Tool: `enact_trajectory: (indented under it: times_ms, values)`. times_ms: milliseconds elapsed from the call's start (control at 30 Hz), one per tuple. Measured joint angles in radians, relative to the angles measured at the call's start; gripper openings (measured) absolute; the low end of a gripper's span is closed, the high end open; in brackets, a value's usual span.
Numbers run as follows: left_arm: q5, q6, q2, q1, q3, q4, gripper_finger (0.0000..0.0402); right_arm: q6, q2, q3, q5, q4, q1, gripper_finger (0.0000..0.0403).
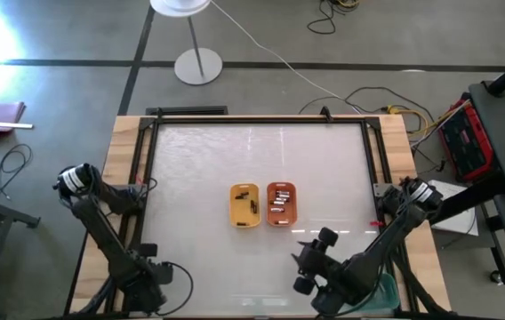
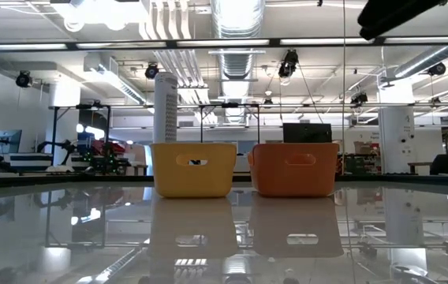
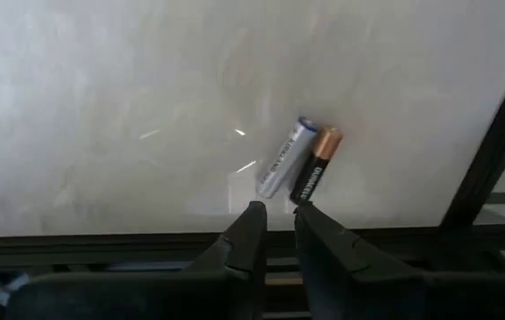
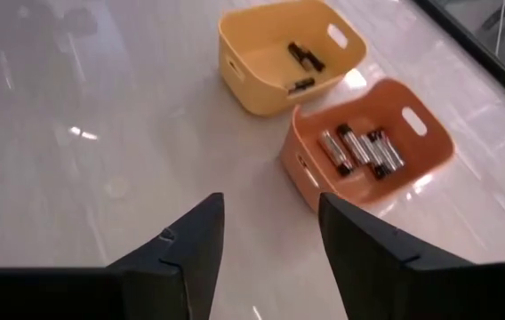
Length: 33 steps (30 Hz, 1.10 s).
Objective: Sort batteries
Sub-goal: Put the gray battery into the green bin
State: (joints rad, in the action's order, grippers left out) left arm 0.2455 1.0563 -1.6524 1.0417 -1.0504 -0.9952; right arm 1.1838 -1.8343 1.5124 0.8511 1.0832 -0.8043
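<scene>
Two batteries lie side by side on the table just beyond my left gripper (image 3: 276,212): a silvery one (image 3: 281,158) and a black one with a copper end (image 3: 313,167). The left gripper's fingers stand a narrow gap apart with nothing between them, low at the table's near left (image 1: 150,267). A yellow tray (image 1: 244,204) holds dark batteries (image 4: 306,58). The orange tray (image 1: 281,204) beside it holds several silvery and dark batteries (image 4: 359,148). My right gripper (image 4: 268,213) hangs open above the table, nearer than the trays (image 1: 319,244).
The two trays stand side by side at the table's middle (image 2: 193,170), (image 2: 295,168). A dark frame (image 1: 261,120) runs around the glossy tabletop. Something teal (image 1: 382,290) shows under my right arm at the near right. Bare tabletop lies on all sides of the trays.
</scene>
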Motion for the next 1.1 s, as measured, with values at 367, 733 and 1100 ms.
enact_trajectory:
  times_ms: [367, 733, 1100]
  values:
    - [0.000, -0.044, -0.084, 0.010, 0.006, 0.071, 0.0043, -0.032, 0.002, 0.000, 0.040, -0.057, 0.000, 0.0196]
    - [0.000, -0.109, -0.154, 0.010, 0.005, 0.070, 0.0043, -0.033, 0.002, 0.000, 0.040, -0.089, 0.000, 0.0183]
    - [-0.051, -0.108, -0.155, 0.000, 0.061, 0.097, 0.0011, -0.080, 0.005, 0.012, 0.026, -0.117, -0.023, 0.0166]
